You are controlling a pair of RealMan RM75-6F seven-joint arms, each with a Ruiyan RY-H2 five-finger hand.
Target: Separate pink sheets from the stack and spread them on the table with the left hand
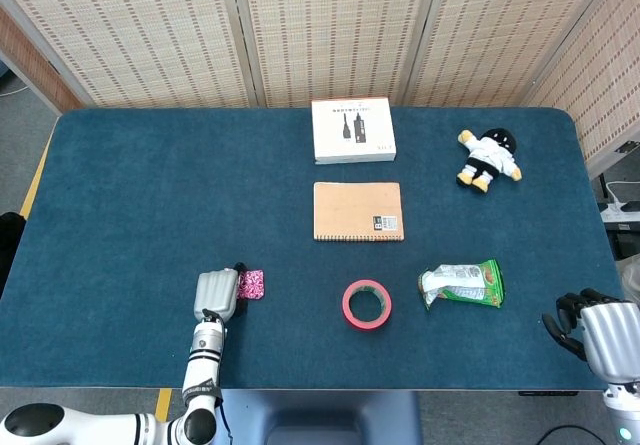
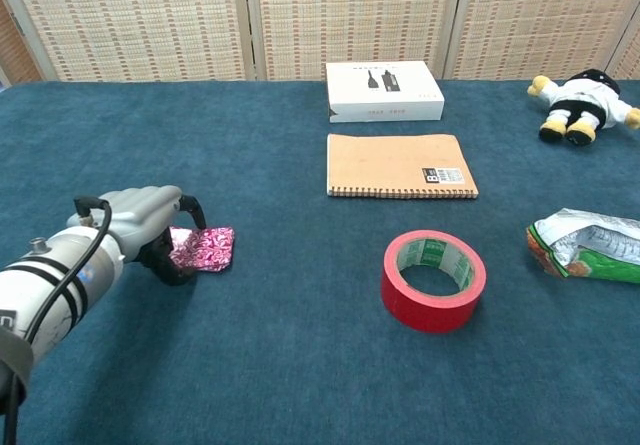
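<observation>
A small stack of shiny pink sheets [image 2: 205, 246] [image 1: 250, 284] lies flat on the blue table near its front left. My left hand [image 2: 140, 223] [image 1: 216, 293] sits right at the stack's left edge, its dark fingertips [image 2: 176, 262] curled down onto that edge and gripping it. The left part of the stack is hidden under the fingers. My right hand [image 1: 598, 332] hangs past the table's front right corner with loosely spread fingers, holding nothing; the chest view does not show it.
A red tape roll [image 2: 432, 279] stands right of the stack. A brown notebook [image 2: 401, 165] and a white box [image 2: 384, 91] lie behind it. A green snack bag [image 2: 590, 246] and a plush toy [image 2: 583, 93] sit at the right.
</observation>
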